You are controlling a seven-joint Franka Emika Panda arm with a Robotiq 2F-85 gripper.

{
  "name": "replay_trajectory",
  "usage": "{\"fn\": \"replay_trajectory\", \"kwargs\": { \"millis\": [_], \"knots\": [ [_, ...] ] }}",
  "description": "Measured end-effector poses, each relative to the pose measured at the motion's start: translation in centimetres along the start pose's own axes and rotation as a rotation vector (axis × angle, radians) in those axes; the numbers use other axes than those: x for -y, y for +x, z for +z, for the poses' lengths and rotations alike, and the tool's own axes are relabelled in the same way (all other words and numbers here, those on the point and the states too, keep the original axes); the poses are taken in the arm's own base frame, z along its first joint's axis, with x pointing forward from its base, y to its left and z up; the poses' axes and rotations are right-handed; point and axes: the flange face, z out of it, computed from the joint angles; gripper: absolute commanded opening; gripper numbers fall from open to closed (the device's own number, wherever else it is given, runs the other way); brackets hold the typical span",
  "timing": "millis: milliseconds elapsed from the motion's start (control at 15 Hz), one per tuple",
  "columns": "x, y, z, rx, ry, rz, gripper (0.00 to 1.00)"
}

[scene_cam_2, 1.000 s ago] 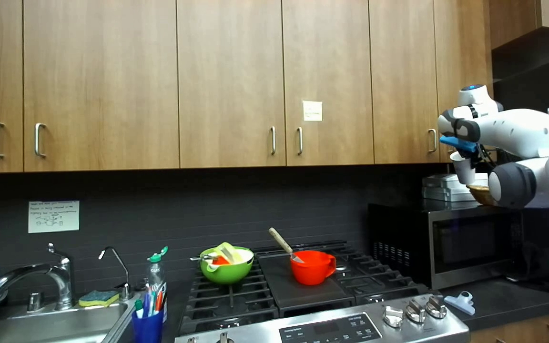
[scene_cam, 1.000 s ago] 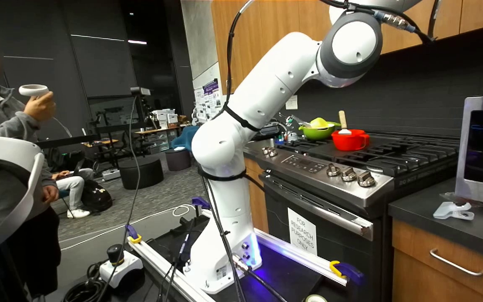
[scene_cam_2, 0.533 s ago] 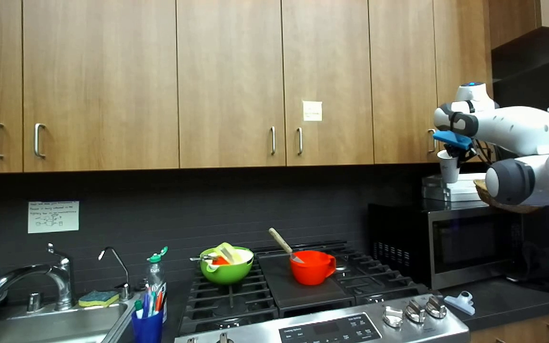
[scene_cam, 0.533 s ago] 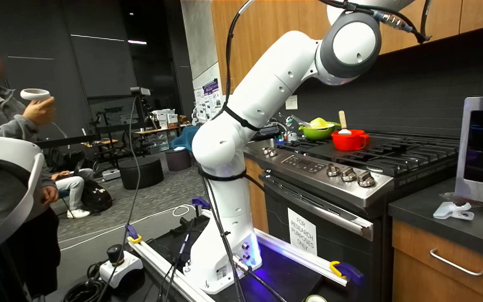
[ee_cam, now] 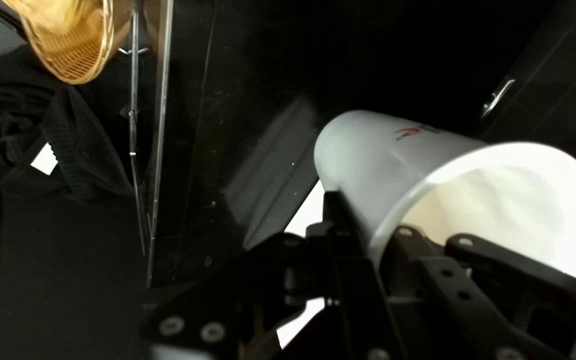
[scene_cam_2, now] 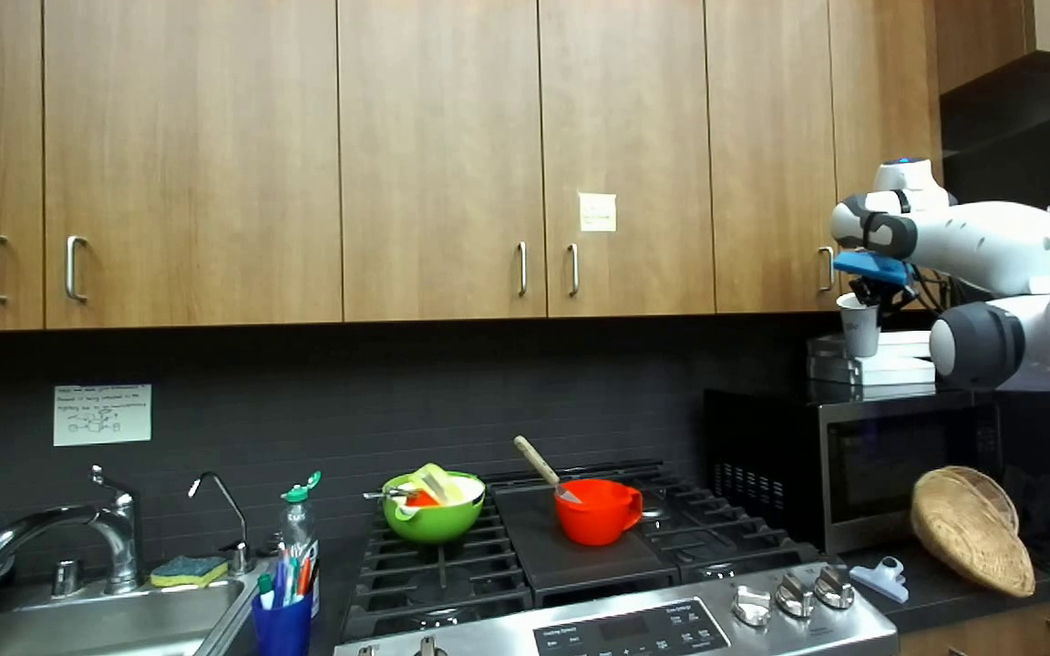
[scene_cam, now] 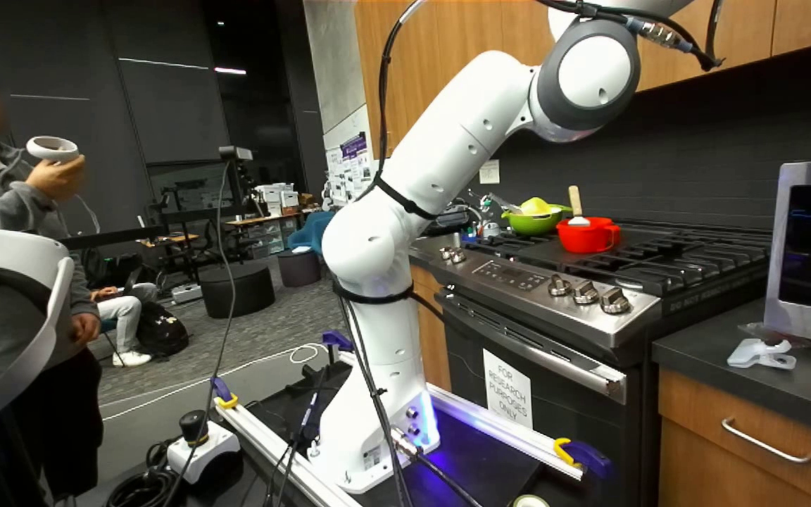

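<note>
White and smooth-walled, a tapered cup with a small red mark is held by the gripper; the jaws are clamped on its wall at the rim, one finger set outside and the other inside the mouth. In an exterior view the cup is held nearly upright below the jaws, overlapping flat white boxes on a black-and-steel microwave; whether they are touched cannot be told. In the wrist view the microwave's steel front edge is seen left of the jaws, and past that edge a tan woven basket. In an exterior view the basket is tilted, well below the jaws, before the microwave door; how it is supported cannot be told. Across the steel-and-black stove, a wide gap is left between the jaws and a red pot.

Counted are one cup, one basket, two stacked boxes, one pot, one lime-green bowl and, in both exterior views, five steel knobs.

The cup's deep white inside is shown by the wrist view alone; a yellow-and-green sponge and a person with a white ring-shaped controller are each shown in an exterior view only.
</note>
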Motion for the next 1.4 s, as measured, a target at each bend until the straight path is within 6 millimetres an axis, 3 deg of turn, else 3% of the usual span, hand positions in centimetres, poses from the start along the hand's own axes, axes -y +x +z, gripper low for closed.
{"fn": "replay_trajectory", "kwargs": {
  "millis": [800,1400],
  "knots": [
    [-2.2,-0.6,-2.9,0.170,-0.048,-0.104,0.02],
    [-2.1,-3.3,-0.5,0.348,-0.082,-0.175,0.02]
  ]
}}
